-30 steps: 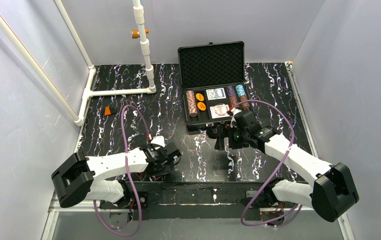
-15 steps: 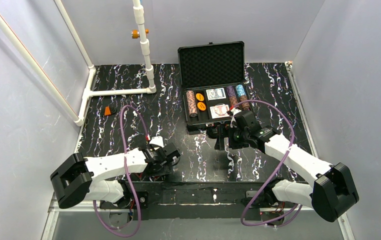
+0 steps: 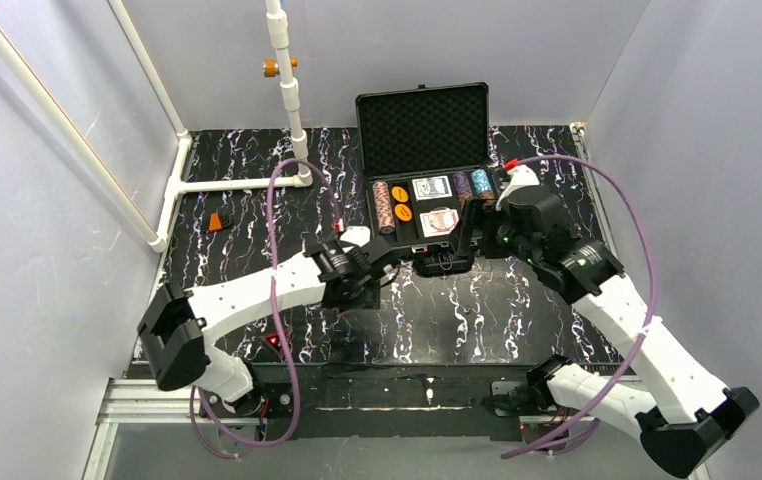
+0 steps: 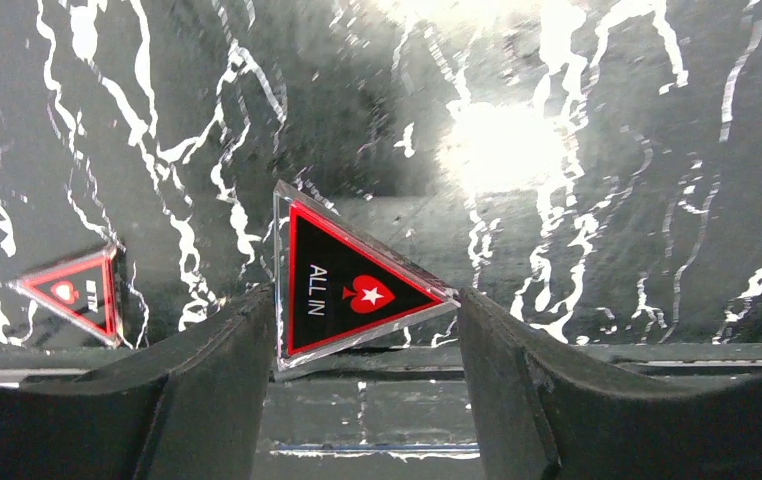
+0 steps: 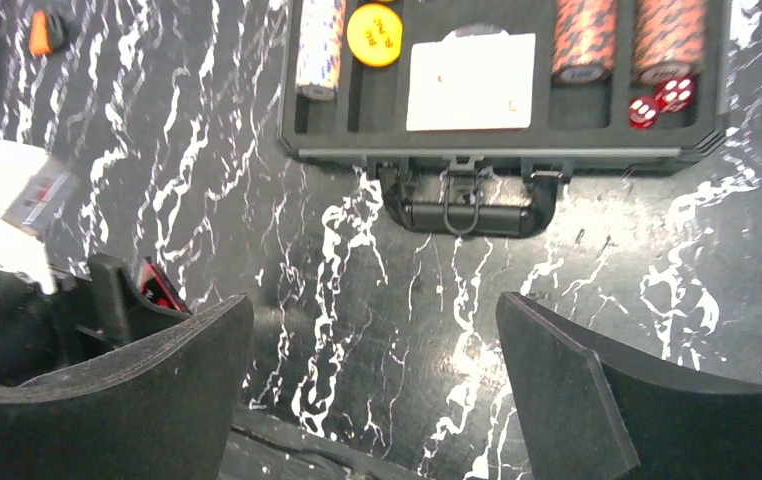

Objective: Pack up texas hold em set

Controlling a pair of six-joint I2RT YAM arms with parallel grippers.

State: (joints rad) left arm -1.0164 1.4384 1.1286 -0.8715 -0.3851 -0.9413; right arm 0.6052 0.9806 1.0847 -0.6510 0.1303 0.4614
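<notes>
Left wrist view: left gripper (image 4: 362, 310) pinches 1 ALL IN triangle (image 4: 342, 285), probably bound for the case (image 3: 422, 130). Right gripper (image 5: 372, 310) hangs wide open, empty.

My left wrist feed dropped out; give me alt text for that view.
A red-black "ALL IN" triangle sits pinched between the left gripper's two dark fingers, with the black, white-veined table behind. A second triangle shows at far left; whether it is real or a reflection, I cannot tell.

I see a small orange block (image 3: 220, 221) lying on the black marbled table (image 3: 207, 262), near the white pipe frame (image 3: 240, 184).
</notes>
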